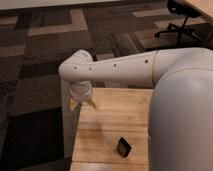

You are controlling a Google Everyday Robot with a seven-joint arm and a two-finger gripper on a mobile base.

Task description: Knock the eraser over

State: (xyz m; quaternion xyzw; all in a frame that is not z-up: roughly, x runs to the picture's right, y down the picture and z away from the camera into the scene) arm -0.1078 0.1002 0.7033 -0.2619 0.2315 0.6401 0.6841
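Hanging tips-down over the bench (pixel 116 116) near its far-left corner, the pincer (pixel 83 105) sits at approx 10 o'clock over the wood top. Its two yellowish fingers (pixel 74 104) are spread apart w/ nothing between them. The tips float well above the wood.

The arm (pixel 120 70) comes in from 3 o'clock: a white tube running right to left across mid-frame, bending down at a rounded wrist (pixel 76 66) straight above the pincer. The robot's big white body (pixel 182 117) fills the right side and covers the bench's right edge.

The eraser (pixel 124 147) is on the bench, towards the near edge, approx 5 o'clock from the pincer and well apart from it. It shows as a small black block, skewed w/ one corner towards the camera. No label seen from this angle, and can't tell if it's upright on an edge or flat.

The bench is light wood, w/ plank lines running left-right. Around it at 9 to 12 o'clock is carpet (pixel 40 60) in dark grey and brown patches. At 1 o'clock, far back, a black chair (pixel 182 22) stands on its wheeled base, next to a wood desk edge (pixel 204 7) in the top corner.
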